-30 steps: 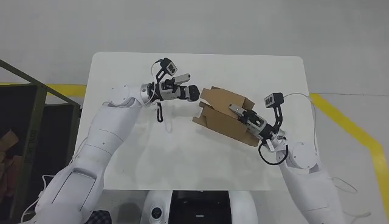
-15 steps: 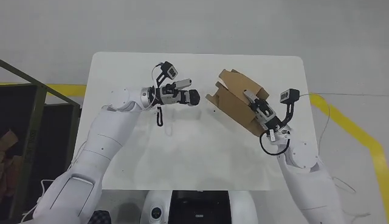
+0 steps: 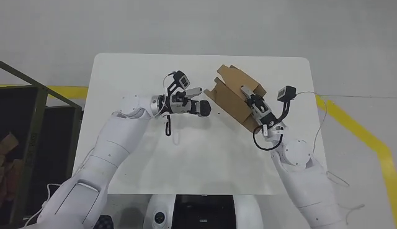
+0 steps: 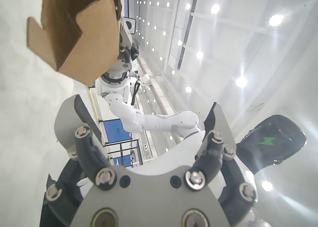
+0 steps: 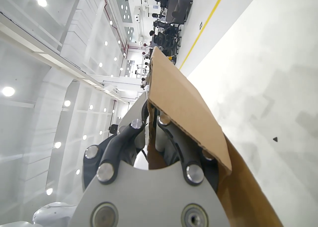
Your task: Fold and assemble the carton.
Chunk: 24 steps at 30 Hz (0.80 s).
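Our right end effector (image 5: 152, 123), clamped on the carton (image 3: 226, 98), had swung it beside the open, empty left end effector (image 3: 205, 108); flaps (image 4: 39, 39) still loose, we judged assembly barely begun.

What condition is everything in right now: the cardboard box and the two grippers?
Carton: partly opened, end flaps unfolded, held by one wall.
Right gripper: shut on the carton's wall.
Left gripper: open, empty, beside the carton, not touching it.
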Each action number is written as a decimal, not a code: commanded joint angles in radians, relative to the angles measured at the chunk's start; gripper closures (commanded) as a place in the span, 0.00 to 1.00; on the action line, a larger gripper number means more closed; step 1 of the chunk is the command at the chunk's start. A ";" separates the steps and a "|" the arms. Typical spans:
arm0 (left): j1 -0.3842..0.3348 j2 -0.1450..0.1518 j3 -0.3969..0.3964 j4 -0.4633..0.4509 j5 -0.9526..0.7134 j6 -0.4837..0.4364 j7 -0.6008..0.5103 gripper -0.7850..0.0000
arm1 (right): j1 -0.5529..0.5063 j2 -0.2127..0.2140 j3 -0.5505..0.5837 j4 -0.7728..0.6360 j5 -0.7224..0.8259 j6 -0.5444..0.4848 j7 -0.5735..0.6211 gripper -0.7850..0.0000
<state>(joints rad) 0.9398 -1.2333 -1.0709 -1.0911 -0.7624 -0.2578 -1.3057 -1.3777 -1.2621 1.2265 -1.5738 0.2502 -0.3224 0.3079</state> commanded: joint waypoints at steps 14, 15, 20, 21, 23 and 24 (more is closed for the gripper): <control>-0.046 -0.020 0.028 0.075 0.013 -0.044 0.038 0.00 | -0.037 -0.014 -0.040 -0.040 0.126 0.010 0.027 1.00; -0.046 -0.020 0.028 0.076 0.014 -0.046 0.040 0.00 | -0.039 -0.014 -0.040 -0.042 0.133 0.011 0.031 1.00; -0.044 -0.024 0.031 0.077 0.012 -0.054 0.047 0.00 | -0.056 -0.015 -0.043 -0.064 0.161 0.018 0.050 1.00; -0.044 -0.025 0.031 0.078 0.012 -0.057 0.050 0.00 | -0.059 -0.015 -0.043 -0.068 0.163 0.020 0.053 1.00; -0.043 -0.026 0.030 0.077 0.014 -0.067 0.059 0.00 | -0.066 -0.015 -0.044 -0.077 0.164 0.024 0.059 1.00; -0.043 -0.027 0.028 0.076 0.013 -0.071 0.062 0.00 | -0.069 -0.015 -0.044 -0.081 0.165 0.026 0.062 1.00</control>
<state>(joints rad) 0.8965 -1.2597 -1.0413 -1.0142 -0.7492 -0.3256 -1.2464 -1.4445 -1.2772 1.1823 -1.6523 0.4145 -0.2977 0.3682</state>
